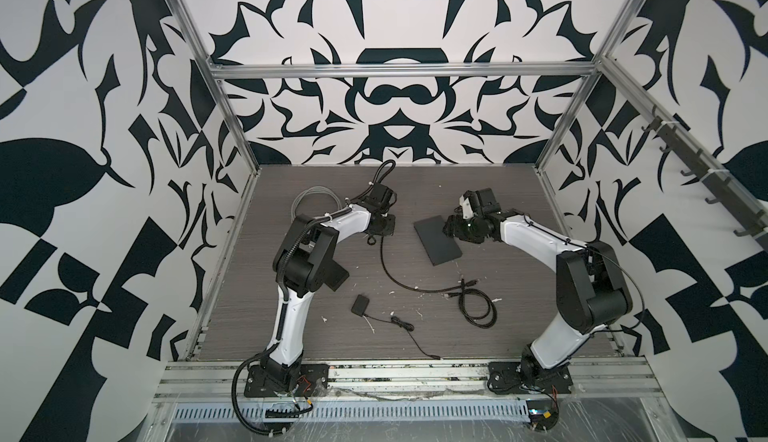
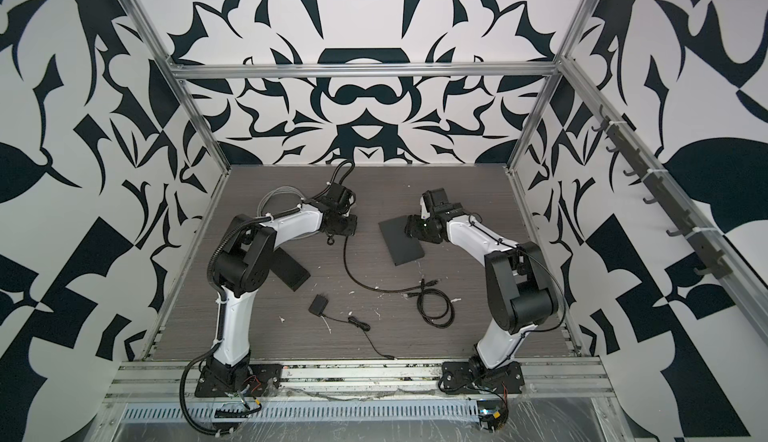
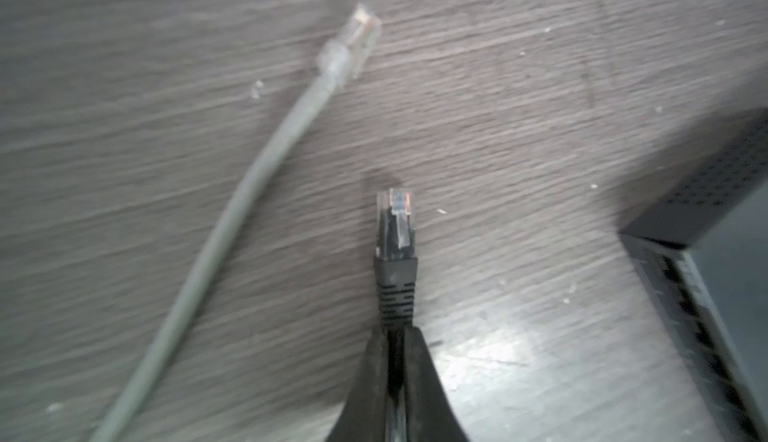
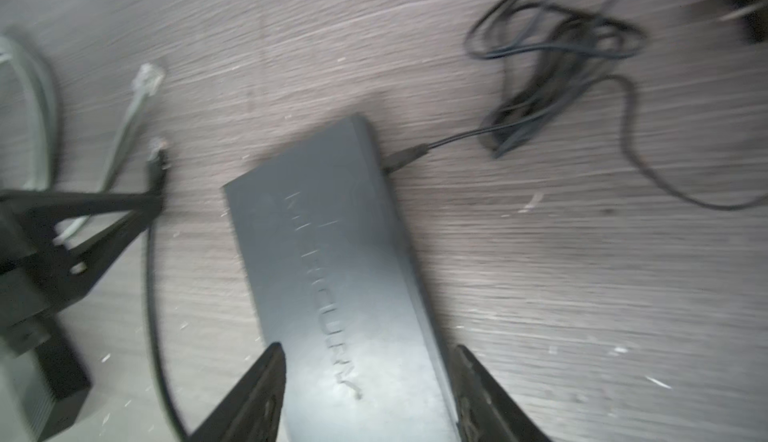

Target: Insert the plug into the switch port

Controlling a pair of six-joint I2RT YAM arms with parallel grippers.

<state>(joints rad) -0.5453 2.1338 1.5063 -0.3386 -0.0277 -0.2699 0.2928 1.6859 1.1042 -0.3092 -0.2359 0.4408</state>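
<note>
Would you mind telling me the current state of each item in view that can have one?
black plug: unplugged, short of the switch.
left gripper: jaws shut on the black cable behind that plug.
switch: flat on the table, power lead apparently plugged in.
right gripper: jaws astride the switch, grip unclear.
grey plug: loose on the table, unplugged.
</note>
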